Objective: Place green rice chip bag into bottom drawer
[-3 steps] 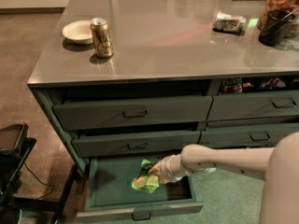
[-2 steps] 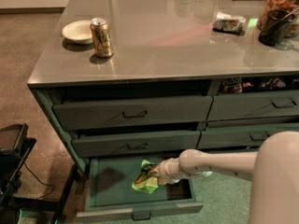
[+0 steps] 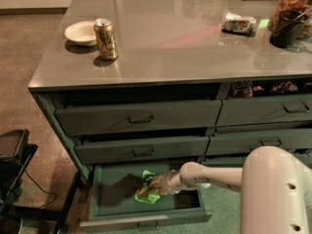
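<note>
The bottom drawer is pulled open below the left stack, its teal-green inside showing. The green rice chip bag lies crumpled inside it, about in the middle. My gripper reaches into the drawer from the right, at the end of the white arm, and sits right at the bag. The bag hides the fingertips.
On the counter stand a soda can, a small white bowl, a dark silvery packet and a dark jar at the right. The two drawers above are slightly ajar. A black stand is at the left on the floor.
The arm has lowered and the bag has settled further down into the drawer. Nothing on the counter has moved.
</note>
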Available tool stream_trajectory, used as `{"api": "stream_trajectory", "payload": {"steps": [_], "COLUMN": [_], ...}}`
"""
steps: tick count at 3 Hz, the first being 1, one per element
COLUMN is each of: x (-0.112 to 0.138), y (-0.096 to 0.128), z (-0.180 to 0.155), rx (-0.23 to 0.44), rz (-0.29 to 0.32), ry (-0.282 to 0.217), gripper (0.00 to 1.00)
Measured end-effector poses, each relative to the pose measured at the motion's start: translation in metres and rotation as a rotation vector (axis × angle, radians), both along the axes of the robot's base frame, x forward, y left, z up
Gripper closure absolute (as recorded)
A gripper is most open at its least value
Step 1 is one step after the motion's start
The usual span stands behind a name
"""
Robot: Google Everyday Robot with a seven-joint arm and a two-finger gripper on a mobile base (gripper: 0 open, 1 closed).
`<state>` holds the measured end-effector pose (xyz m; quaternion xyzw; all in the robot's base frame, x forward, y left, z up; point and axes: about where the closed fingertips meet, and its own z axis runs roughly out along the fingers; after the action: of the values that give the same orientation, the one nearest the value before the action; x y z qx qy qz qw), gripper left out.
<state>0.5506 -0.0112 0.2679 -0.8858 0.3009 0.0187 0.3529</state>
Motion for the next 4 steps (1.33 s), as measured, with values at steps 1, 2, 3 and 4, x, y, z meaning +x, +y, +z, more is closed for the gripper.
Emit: {"api": "stream_trajectory", "payload": {"steps": [1,2,3,4], "x": [0.011,0.027,0.040,0.040], "y": [0.013,0.027,0.021,0.021], "z": [-0.036,-0.063,-0.064,-0.064], "rx": [0.039,0.077,0.076,0.076], "rz": [0.031,0.058,0.042,0.042], "ry": [0.014,0.020,0.006,0.006], "gripper": [1.00,1.00,0.81,0.58]}}
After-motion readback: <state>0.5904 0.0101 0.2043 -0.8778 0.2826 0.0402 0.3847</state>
